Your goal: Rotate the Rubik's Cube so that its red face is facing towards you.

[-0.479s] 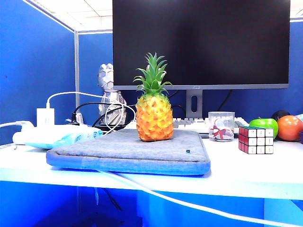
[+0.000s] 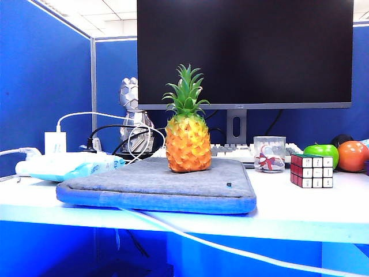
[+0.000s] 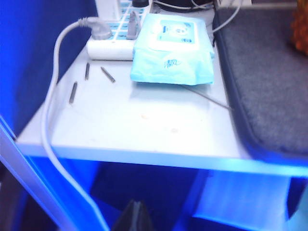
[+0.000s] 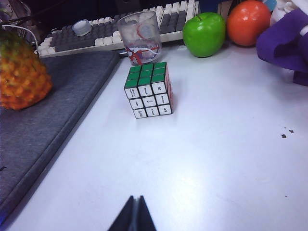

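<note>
1. I see the Rubik's Cube [image 2: 312,171] standing on the white table [image 2: 300,208], to the right of the grey pad [image 2: 155,186] and apart from it
2. From the exterior view the cube shows me its white face in front, and the red face [image 2: 295,169] is on its left side, turned toward the grey pad
3. In the right wrist view the Rubik's Cube [image 4: 148,90] has green stickers on top, white stickers toward the camera, and a thin strip of the face opposite the red one [image 4: 168,91] on its right side
4. Just behind the cube stands a clear glass [image 2: 269,153], and behind the glass lies the keyboard [image 2: 242,152]
5. Behind the cube and a little to the right I see a green apple [image 2: 322,152] and an orange fruit [image 2: 353,156], close together
6. The toy pineapple [image 2: 188,133] stands upright on the grey pad, well apart from the cube
7. The right gripper [image 4: 134,214] is low at the front edge of the table, well apart from the cube; its two fingers are pressed together and hold nothing
8. The left gripper [image 3: 134,216] is also closed and empty; it hangs in front of the table edge, far from the cube, on the other side of the grey pad
9. Near the left gripper's side of the pad lie a light blue wipes pack [image 3: 172,50] and a white power strip [image 3: 109,45], with a white cable [image 3: 55,96] going over the table edge
</note>
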Robot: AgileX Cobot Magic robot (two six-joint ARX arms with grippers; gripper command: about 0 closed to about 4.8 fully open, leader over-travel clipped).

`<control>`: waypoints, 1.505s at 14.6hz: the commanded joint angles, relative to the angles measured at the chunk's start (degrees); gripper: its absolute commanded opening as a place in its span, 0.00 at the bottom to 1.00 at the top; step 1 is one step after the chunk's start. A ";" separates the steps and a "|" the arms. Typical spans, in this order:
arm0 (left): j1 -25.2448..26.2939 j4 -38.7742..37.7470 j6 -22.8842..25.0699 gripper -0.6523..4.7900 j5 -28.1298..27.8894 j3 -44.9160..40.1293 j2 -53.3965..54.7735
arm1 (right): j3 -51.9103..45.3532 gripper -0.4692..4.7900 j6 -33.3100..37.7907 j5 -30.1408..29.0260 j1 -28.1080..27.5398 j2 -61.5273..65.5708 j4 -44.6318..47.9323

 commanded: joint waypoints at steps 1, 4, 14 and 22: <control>0.13 7.34 -13.53 0.12 9.11 -0.04 -0.02 | -0.07 0.09 -0.13 -0.09 0.02 0.02 -0.31; 0.13 26.53 -25.20 0.16 25.75 1.03 0.00 | -0.07 0.09 0.63 -0.11 0.04 0.02 6.08; 0.07 1.49 10.43 0.40 43.30 60.39 61.66 | 10.88 0.19 4.09 -1.16 -0.85 4.52 15.87; -11.10 -0.96 31.61 0.82 41.38 62.86 79.69 | 34.75 0.27 0.46 -11.72 -1.40 42.91 2.91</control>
